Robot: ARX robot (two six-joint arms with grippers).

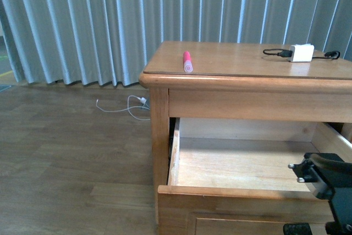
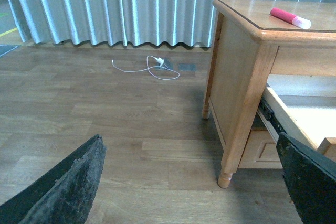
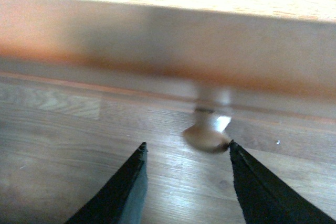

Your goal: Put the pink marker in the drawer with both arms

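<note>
The pink marker (image 1: 187, 61) lies on the nightstand top near its left front corner; it also shows in the left wrist view (image 2: 290, 18). The upper drawer (image 1: 220, 193) is pulled out, its pale inside bare. Its round knob (image 3: 206, 136) shows blurred in the right wrist view, just beyond my open right gripper (image 3: 186, 150), nearer one fingertip. The right arm (image 1: 324, 177) sits at the drawer's front right. My left gripper (image 2: 191, 182) is open and empty, high in front of the nightstand and to its left, apart from everything.
A white charger block (image 1: 301, 53) with black cable lies on the nightstand's back right. A white cable (image 1: 124, 105) lies on the wooden floor by the grey curtain (image 1: 82, 20). The nightstand leg (image 2: 226, 174) shows in the left wrist view.
</note>
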